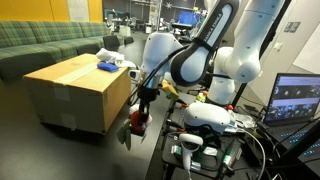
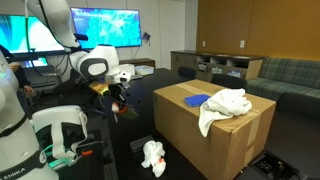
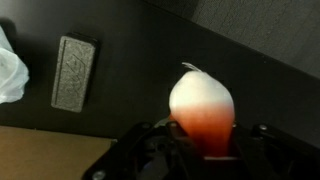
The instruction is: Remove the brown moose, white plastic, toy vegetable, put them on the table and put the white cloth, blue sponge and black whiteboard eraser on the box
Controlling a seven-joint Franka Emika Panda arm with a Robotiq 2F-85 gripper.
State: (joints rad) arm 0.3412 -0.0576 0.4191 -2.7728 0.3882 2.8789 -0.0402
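Observation:
My gripper (image 3: pixel 205 142) is shut on the toy vegetable (image 3: pixel 203 105), a white-tipped, red-based piece, and holds it above the dark table. In both exterior views the gripper (image 1: pixel 140 103) (image 2: pixel 118 98) hangs just off the cardboard box's (image 1: pixel 75 92) (image 2: pixel 205 135) side. The white cloth (image 2: pixel 226 105) and blue sponge (image 2: pixel 195 99) (image 1: pixel 105 67) lie on the box top. The grey-faced whiteboard eraser (image 3: pixel 75 72) lies on the dark table below. The white plastic (image 2: pixel 153 157) (image 3: pixel 8 70) lies on the table near the box. I cannot make out the brown moose.
A green sofa (image 1: pixel 45 42) stands behind the box. Monitors (image 2: pixel 95 25) and a laptop (image 1: pixel 300 100) stand nearby. White robot hardware with cables (image 1: pixel 205 130) sits close beside the arm. A box corner (image 3: pixel 40 158) shows at the wrist view's bottom left.

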